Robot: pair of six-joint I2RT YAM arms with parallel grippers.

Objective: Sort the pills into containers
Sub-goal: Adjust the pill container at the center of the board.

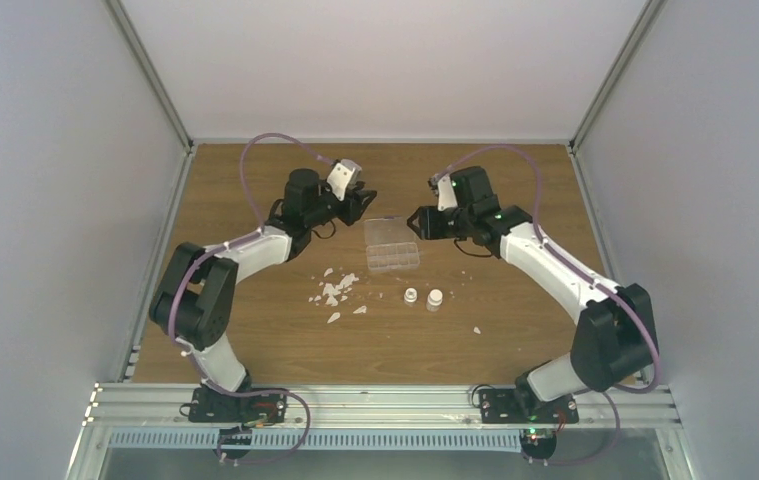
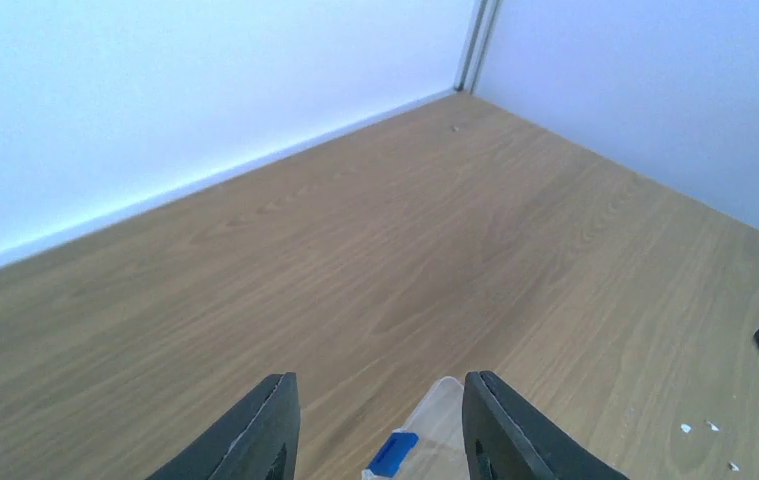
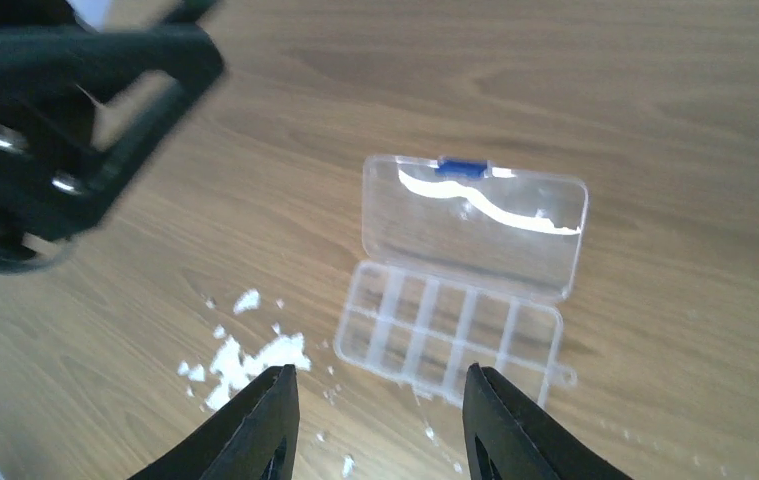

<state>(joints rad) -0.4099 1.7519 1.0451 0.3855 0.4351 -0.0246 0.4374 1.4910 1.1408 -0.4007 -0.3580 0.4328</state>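
Clear plastic is catching the light near the middle of the wooden worktop (image 1: 515,340), where the organiser box (image 1: 392,245) is lying open, its lid (image 3: 475,225) folded back flat toward the far wall and its blue latch (image 3: 460,166) sitting on the lid's far edge. The rows of small compartments (image 3: 450,335) are lying on the side nearer the arms' bases; whether any pills are sitting in them I cannot tell, the grains being too small to make out. The left arm (image 1: 255,250) is reaching in from the box's left and the right arm (image 1: 555,265) from its right, each holding its jaws spread wide and gripping nothing, hanging above the worktop on either side of the lid. White flakes (image 1: 333,290) are lying scattered just to the near left of the box, and two small white vials (image 1: 435,299) are standing near its front edge, apart from it
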